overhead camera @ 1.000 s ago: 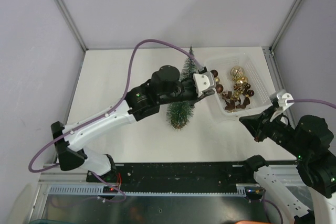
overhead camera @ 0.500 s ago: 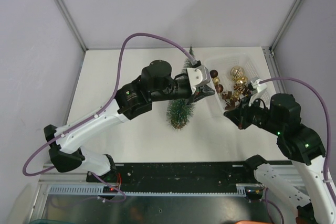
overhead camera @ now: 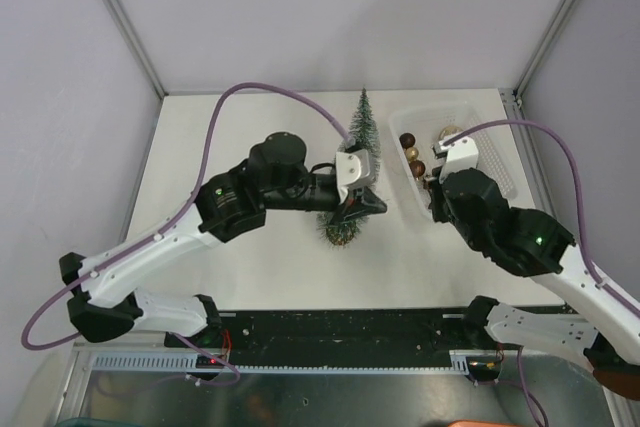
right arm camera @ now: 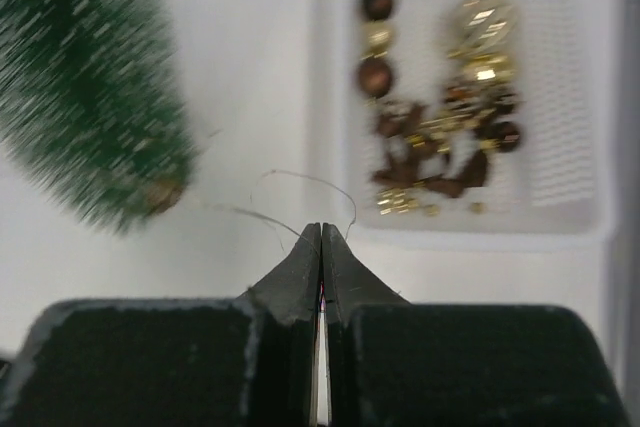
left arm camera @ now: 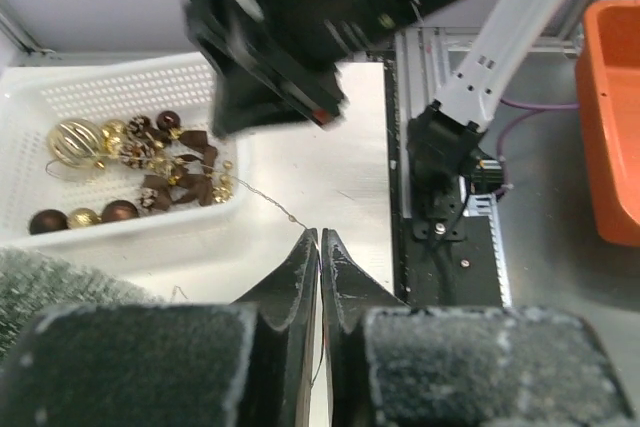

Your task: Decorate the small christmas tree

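Observation:
The small christmas tree [overhead camera: 357,147] lies on the white table, tip toward the back and base toward me. It also shows in the right wrist view [right arm camera: 90,97] and as a blur in the left wrist view [left arm camera: 50,282]. My left gripper [overhead camera: 375,205] is by the tree's lower right side. Its jaws [left arm camera: 320,235] are shut on a thin wire [left arm camera: 268,199] that runs toward the basket. My right gripper [overhead camera: 432,202] is at the basket's near left corner. It is shut [right arm camera: 321,229] on a thin wire loop [right arm camera: 300,179] that leads toward the tree's base.
A white plastic basket [overhead camera: 500,162] at the back right holds brown and gold baubles [overhead camera: 412,155]; it also shows in the left wrist view [left arm camera: 100,87] and the right wrist view [right arm camera: 560,147]. Purple cables arc above both arms. An orange bin [left arm camera: 610,97] sits beyond the table's near edge.
My right arm has moved left and back to the basket's near left corner. My left gripper has drawn back from the basket to the tree's lower right side.

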Controlling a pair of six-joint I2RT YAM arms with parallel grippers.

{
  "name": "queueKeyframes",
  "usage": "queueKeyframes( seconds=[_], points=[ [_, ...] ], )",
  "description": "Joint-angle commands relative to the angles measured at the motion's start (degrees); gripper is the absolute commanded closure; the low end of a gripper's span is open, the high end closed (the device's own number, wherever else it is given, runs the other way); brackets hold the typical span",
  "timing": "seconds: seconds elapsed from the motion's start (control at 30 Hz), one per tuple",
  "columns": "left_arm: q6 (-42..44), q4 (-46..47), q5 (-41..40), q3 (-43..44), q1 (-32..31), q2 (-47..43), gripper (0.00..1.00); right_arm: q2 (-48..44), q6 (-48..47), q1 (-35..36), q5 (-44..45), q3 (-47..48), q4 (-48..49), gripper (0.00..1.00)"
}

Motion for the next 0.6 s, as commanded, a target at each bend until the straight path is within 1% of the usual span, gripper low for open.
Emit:
queueKeyframes(
  seconds=[0.0,0.03,0.1,0.2,0.3,0.43,0.57],
  points=[
    [-2.93,-2.35,4.33,-4.54,0.20,-5.58,0.92,-0.01,0.25,0.86,26.98,6.73,0.84,1.00],
    [-3.20,-2.54,5.07,-5.84,0.34,-6.80,0.91,-0.25,-0.42,0.87,30.02,7.91,1.65,1.00],
    [-3.61,-2.69,5.89,-8.64,0.93,-8.99,0.91,-0.75,-2.59,0.83,33.22,9.77,3.18,1.00],
    [-4.18,-2.73,7.07,-11.78,2.42,-12.02,0.92,0.27,-5.05,0.81,35.51,11.73,3.94,1.00],
    [-4.74,-2.73,8.10,-13.84,4.07,-14.66,0.92,2.60,-8.05,0.87,36.17,11.25,6.04,1.00],
    [-5.79,-2.72,8.96,-16.96,6.45,-17.86,0.92,4.83,-14.88,1.10,37.04,7.11,15.15,1.00],
    [-6.66,-2.68,9.00,-20.07,9.36,-21.69,0.92,4.64,-25.58,1.16,38.29,2.59,30.05,1.00]
  ],
)
